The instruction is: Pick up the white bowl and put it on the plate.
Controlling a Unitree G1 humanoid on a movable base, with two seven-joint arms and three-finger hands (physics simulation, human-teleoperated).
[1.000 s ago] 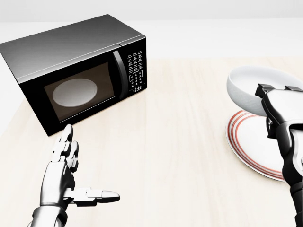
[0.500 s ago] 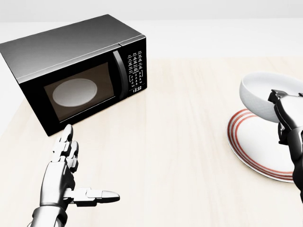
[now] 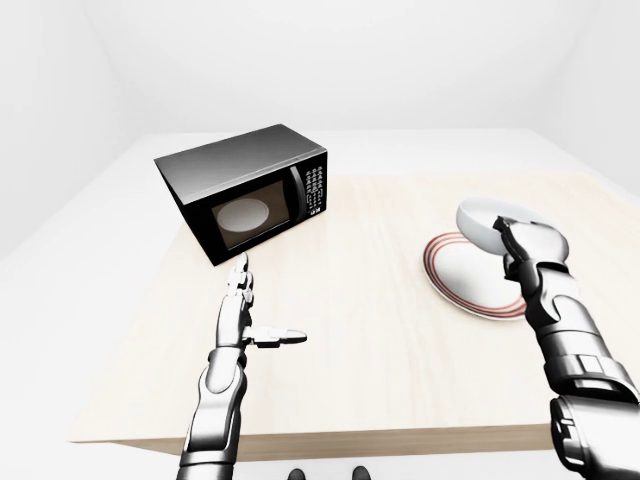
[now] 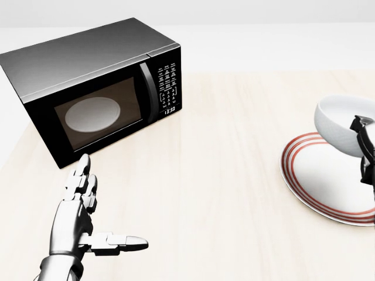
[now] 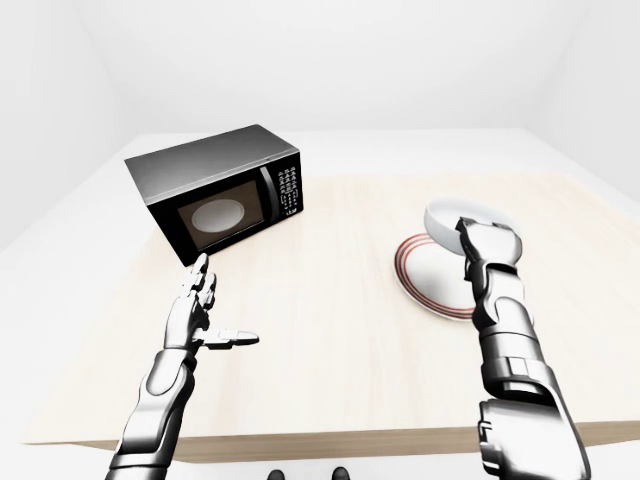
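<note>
- Pale wood covers the counter (image 3: 370, 330) you are working at, with plain white walls around it.
- Your right hand (image 3: 520, 240) has its fingers (image 4: 358, 125) clenched on the near rim of the white bowl (image 4: 340, 120), gripping it from the side.
- You hold the bowl tilted, its opening turned partly toward the camera, over the far part of the plate (image 4: 319, 181); whether its underside touches the plate you cannot tell.
- That plate, white with red rings at the rim, lies flat on the right part of the counter.
- Your left hand (image 4: 79, 219) hangs above the near left of the counter with its fingers released and stretched out, thumb pointing right, gripping nothing.
- Far left on the counter sits a black microwave (image 4: 94, 88), door closed, turned at an angle, its keypad on the right side of the door; your left fingertips point toward it but stay apart from it.
</note>
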